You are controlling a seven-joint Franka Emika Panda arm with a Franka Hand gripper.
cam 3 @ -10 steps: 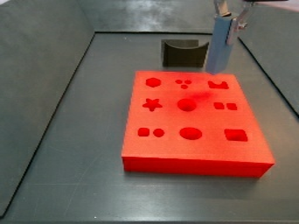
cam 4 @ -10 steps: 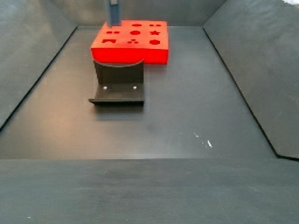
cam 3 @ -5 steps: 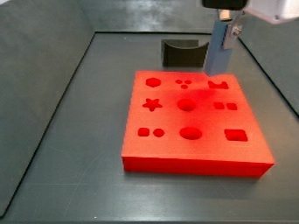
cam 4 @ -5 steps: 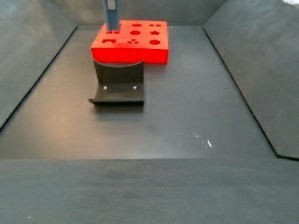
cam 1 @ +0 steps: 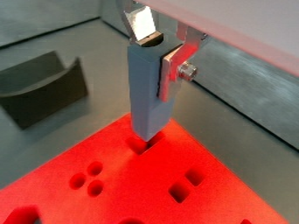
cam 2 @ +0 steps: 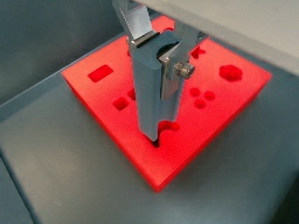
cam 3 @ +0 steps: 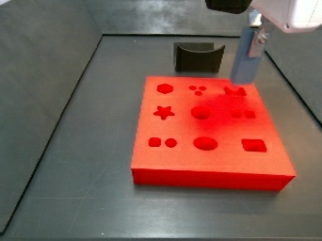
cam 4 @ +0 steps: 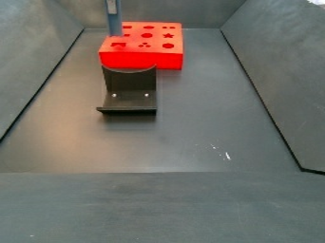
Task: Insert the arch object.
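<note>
My gripper [cam 3: 253,38] is shut on the arch object [cam 3: 246,61], a long blue-grey block held upright. In both wrist views the silver fingers [cam 1: 177,63] [cam 2: 177,59] clamp its upper part, and the gripper [cam 1: 159,51] [cam 2: 159,51] stands above the red block [cam 3: 214,162]. The arch object's [cam 1: 149,92] lower end hovers above the arch-shaped hole [cam 1: 142,145] near the block's edge, as a wrist view [cam 2: 149,96] also shows. In a side view the arch object [cam 4: 112,17] stands at the block's [cam 4: 165,59] far corner.
The red block [cam 2: 105,92] [cam 1: 228,197] has several other shaped holes: star, hexagon, circles, squares. The dark fixture [cam 3: 198,56] [cam 4: 128,93] [cam 1: 41,86] stands on the floor right beside the block. Grey walls enclose the floor on all sides.
The gripper with the arch object has shifted a little sideways toward the block's edge, and the object's lower end has come down but is still above the arch-shaped hole.
</note>
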